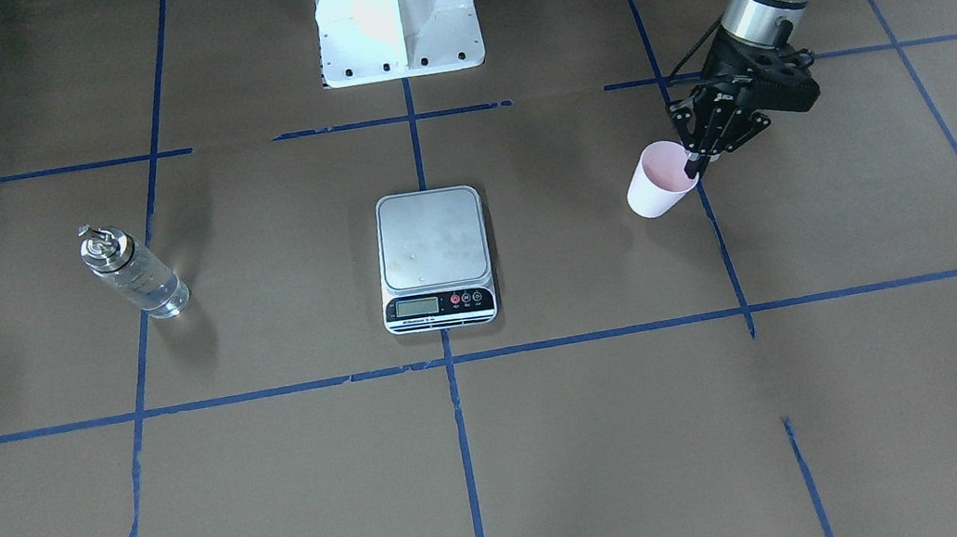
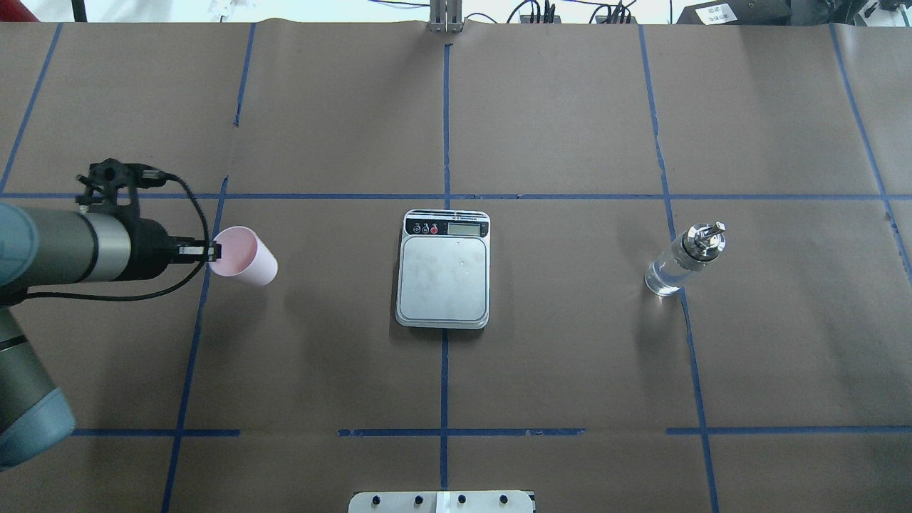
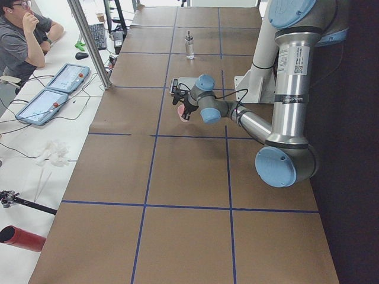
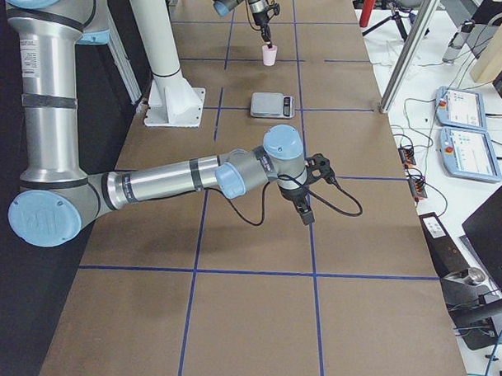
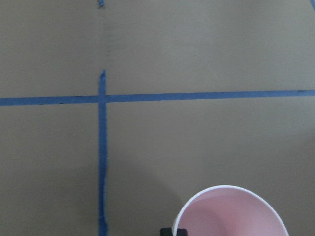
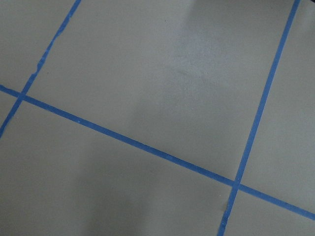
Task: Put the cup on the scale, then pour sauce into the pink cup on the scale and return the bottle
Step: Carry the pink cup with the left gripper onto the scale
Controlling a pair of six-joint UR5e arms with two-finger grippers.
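The pink cup [image 1: 661, 179] is at the robot's left side of the brown table, well apart from the scale [image 1: 432, 237] at the centre. My left gripper [image 1: 693, 159] is shut on the cup's rim, one finger inside and one outside. It also shows in the overhead view [image 2: 212, 251] beside the cup [image 2: 246, 256]. The cup is held up off the table. The left wrist view shows the cup's open mouth [image 5: 231, 214]. The clear bottle [image 1: 135, 275] with its metal spout stands upright on the robot's right side. My right gripper [image 4: 305, 212] shows only in the exterior right view, so I cannot tell its state.
The white robot base [image 1: 396, 13] stands behind the scale. Blue tape lines grid the brown table paper. An operator [image 3: 23, 35] sits beyond the table's far side with two tablets [image 3: 56, 92]. The scale's plate [image 2: 444, 278] is bare.
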